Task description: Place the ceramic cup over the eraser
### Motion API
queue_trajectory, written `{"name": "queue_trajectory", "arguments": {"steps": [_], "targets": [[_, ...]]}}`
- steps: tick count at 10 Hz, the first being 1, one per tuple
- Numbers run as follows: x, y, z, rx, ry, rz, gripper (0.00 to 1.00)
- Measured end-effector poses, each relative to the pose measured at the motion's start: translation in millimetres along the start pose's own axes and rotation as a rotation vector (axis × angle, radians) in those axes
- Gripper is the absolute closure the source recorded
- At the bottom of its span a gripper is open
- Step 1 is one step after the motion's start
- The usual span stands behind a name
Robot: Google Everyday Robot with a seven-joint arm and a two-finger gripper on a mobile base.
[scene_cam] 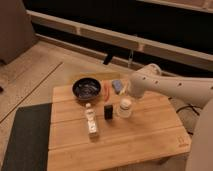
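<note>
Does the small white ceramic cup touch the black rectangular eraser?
Apart: camera view shows wooden table between white cup and black eraser; gripper is above the cup.

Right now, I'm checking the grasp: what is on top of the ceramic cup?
The gripper hangs directly over the ceramic cup. The arm is clear of the cup's rim, so there is no contact.

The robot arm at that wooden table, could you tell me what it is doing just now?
A single white arm reaches in from the right of the view, its gripper just above the ceramic cup, which stands on the wooden table right beside the eraser. The cup is not yet over the eraser. A dark bowl and a lying clear bottle sit nearby.
</note>
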Motion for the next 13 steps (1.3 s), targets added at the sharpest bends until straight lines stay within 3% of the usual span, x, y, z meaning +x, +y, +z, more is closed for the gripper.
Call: {"name": "queue_trajectory", "arguments": {"steps": [5, 8, 9, 11, 13], "targets": [[17.0, -5.3, 28.8, 0.018, 0.089, 0.026, 0.35], [22.9, -6.9, 42.0, 0.031, 0.136, 0.025, 0.58], [20.8, -6.1, 43.4, 0.028, 0.142, 0.026, 0.73], [15.5, -5.4, 41.3, 0.030, 0.136, 0.019, 0.93], [4.1, -0.3, 28.0, 0.024, 0.107, 0.005, 1.00]]}}
